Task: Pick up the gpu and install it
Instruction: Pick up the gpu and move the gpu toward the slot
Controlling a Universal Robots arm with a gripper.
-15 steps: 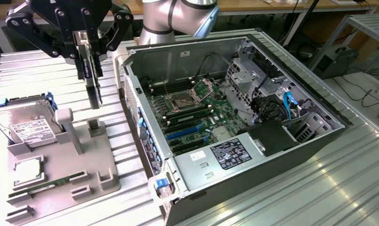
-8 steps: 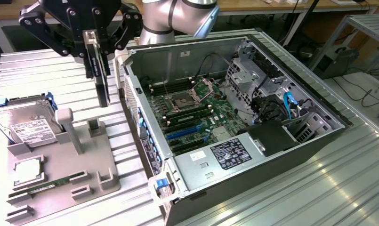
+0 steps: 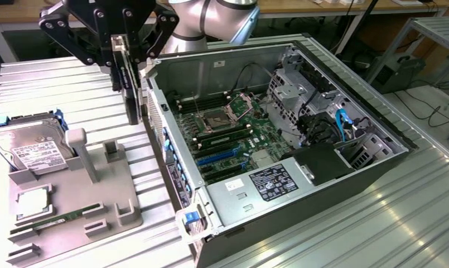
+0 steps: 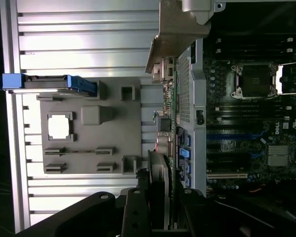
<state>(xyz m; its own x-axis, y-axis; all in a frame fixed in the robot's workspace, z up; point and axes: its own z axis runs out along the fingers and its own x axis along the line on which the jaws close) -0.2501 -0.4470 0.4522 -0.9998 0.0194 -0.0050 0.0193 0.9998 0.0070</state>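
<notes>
aloft: one gpu (image 3: 130,89) in jaws; one case (image 3: 202,70).

Readable print: 1 brand name
"DELL" stands in white on the dark green motherboard (image 4: 285,126); the white labels on the silver hard drive (image 3: 32,151) and grey power supply box (image 3: 273,181) are too small to read.

The table (image 3: 402,223) is seen obliquely from above in the exterior view, straight down and nearer from the wrist; computer case (image 3: 202,72) and grey fixture (image 3: 75,192) are shared.
</notes>
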